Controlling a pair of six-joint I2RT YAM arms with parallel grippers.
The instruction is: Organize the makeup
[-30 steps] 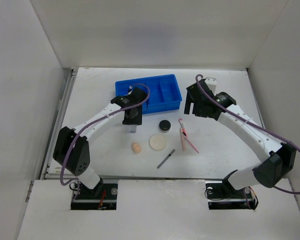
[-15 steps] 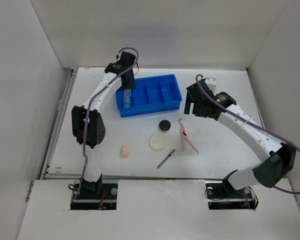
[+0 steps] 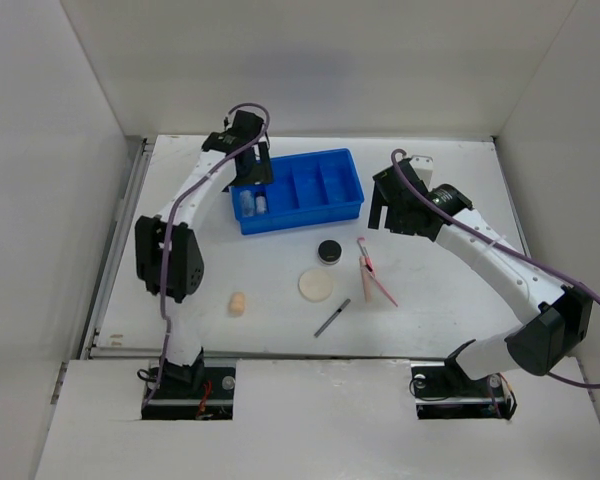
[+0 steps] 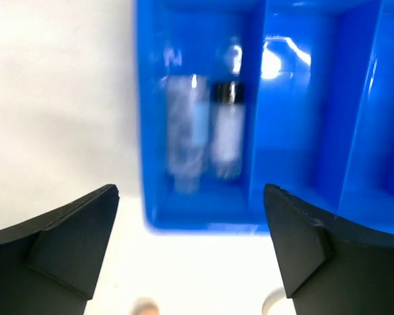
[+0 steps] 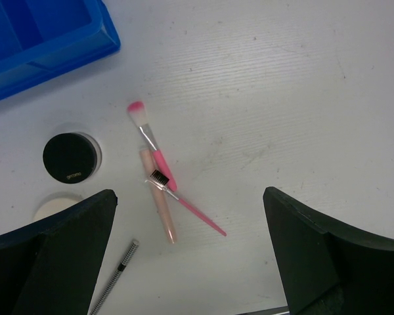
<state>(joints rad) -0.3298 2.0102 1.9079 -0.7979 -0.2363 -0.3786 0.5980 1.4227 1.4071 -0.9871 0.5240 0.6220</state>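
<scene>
Left wrist view, though blurred, shows the left gripper point(image 4: 190, 191) gaping empty over two vials point(image 4: 207, 131) apparently stowed in the tray point(image 4: 302, 144); fetching the sponge point(image 3: 238, 304) likely comes next.

Left hand point(image 4: 190, 195) spread, right hand point(image 5: 190, 195) spread

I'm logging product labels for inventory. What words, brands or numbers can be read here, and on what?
Lid of the small black round jar: one short pale word, too small to read reliably.
The two clear vials: blurred; no label readable.
The pink tools, dark pencil and blue tray: no writing visible.
</scene>
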